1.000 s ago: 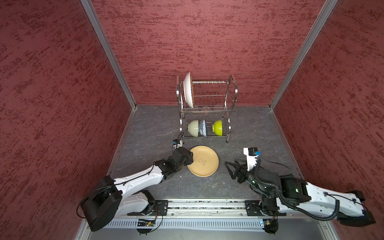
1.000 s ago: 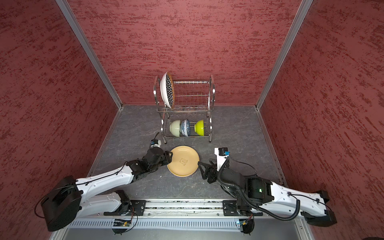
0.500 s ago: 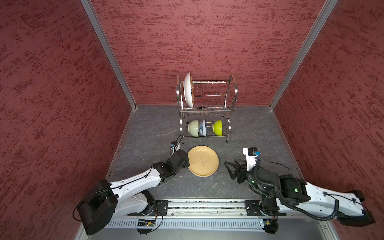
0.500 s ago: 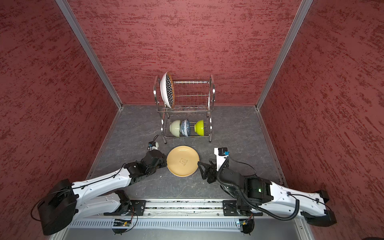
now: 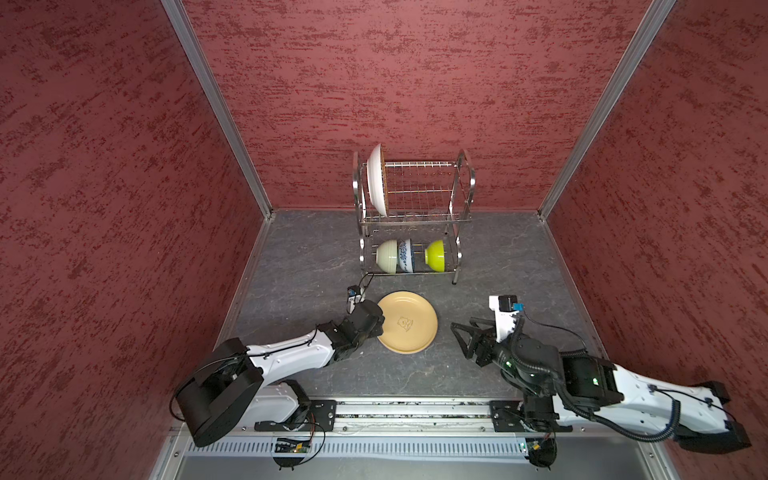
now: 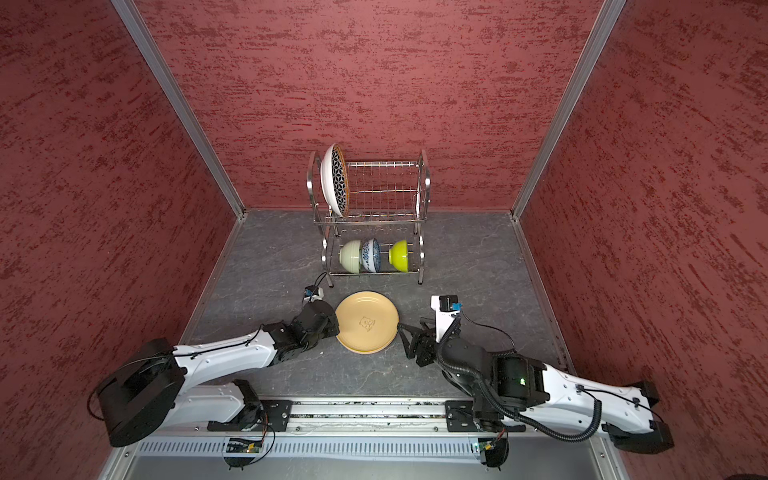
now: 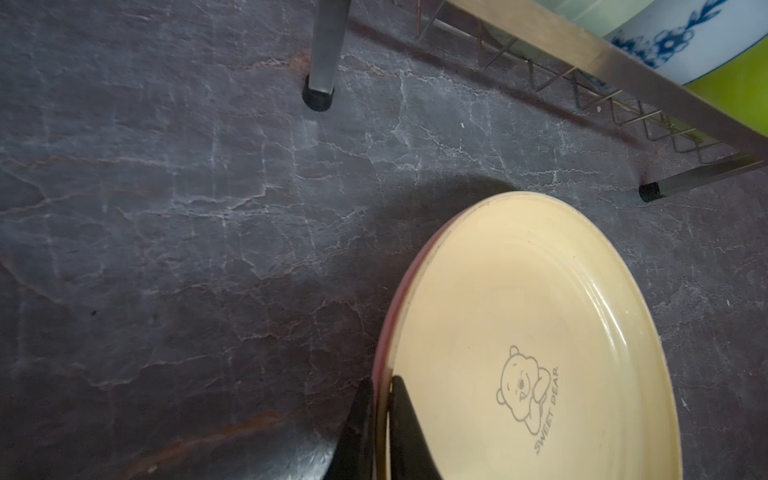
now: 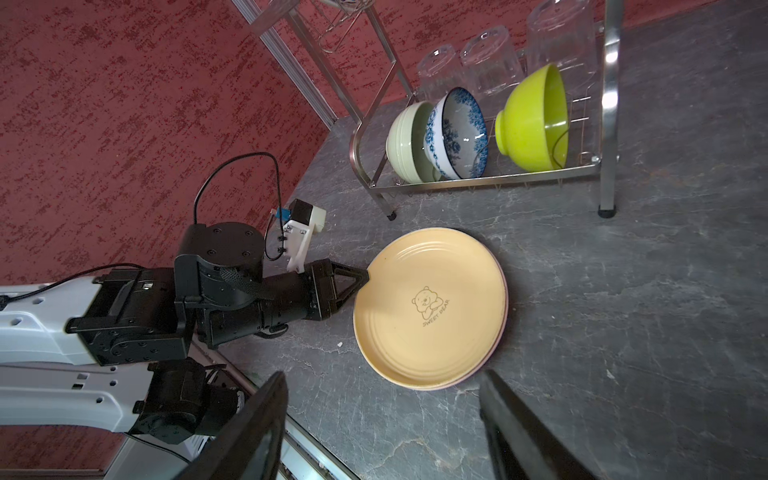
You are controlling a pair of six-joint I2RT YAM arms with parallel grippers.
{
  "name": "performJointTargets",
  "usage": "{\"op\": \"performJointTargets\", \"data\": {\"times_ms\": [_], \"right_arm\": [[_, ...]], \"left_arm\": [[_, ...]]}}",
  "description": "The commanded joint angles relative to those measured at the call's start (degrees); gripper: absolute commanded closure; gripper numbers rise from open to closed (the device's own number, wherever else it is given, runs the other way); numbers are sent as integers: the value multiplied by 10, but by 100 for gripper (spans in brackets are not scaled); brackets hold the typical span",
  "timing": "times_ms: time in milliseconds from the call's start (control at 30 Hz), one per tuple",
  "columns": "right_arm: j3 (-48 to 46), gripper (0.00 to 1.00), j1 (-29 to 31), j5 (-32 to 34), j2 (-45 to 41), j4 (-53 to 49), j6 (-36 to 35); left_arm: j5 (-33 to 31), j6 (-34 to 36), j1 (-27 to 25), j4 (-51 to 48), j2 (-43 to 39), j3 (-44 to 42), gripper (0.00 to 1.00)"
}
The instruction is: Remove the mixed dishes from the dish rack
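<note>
Plate gripped on the table: the left gripper (image 8: 365,275) is clamped on the near rim of the pale yellow plate (image 5: 409,322), which lies flat on the grey table (image 5: 316,266).
The right gripper (image 5: 462,341) hangs open just beside the plate's opposite edge. The yellow plate's outer side is pink. Beyond, the dish rack (image 5: 461,183) holds a cream-green bowl (image 5: 386,256), a blue-floral bowl (image 5: 406,255) and a lime bowl (image 5: 436,254) on edge below, with clear tumblers (image 8: 490,62) inverted behind them. A geometric plate (image 6: 337,183) stands upright at the upper tier's left end.

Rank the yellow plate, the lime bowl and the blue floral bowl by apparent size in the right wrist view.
1. pale yellow plate, clearly largest, though nearest the camera.
2. lime bowl.
3. blue floral bowl, only slightly smaller, a close call.
</note>
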Motion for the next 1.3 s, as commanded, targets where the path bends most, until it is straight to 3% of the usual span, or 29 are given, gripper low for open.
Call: {"op": "performJointTargets", "data": {"times_ms": [0,167,400,700,933,1000,1067,1133,1267], "right_arm": [[-4,27,-5,24,-6,-12,16],[-5,27,-4,26,-7,-12,15],[-9,27,-5,26,-9,-12,14],[21,27,-6,24,26,-8,-32],[194,23,-6,39,221,-27,-192],[247,22,-8,53,272,-30,-232],[285,22,-13,54,309,-18,-270],[307,22,-23,43,332,8,-300],[338,23,-83,-51,356,41,-314]], "left_arm": [[-1,-3,1,5,2,2,88],[-5,-13,2,-2,14,3,94],[-10,-22,2,-1,12,0,91],[-30,9,2,-53,-83,36,59],[-83,37,5,-99,-197,55,53],[-92,46,8,-110,-222,63,47],[-98,57,11,-125,-237,75,34],[-107,67,12,-140,-243,86,22],[-104,87,14,-160,-244,106,10]]}}
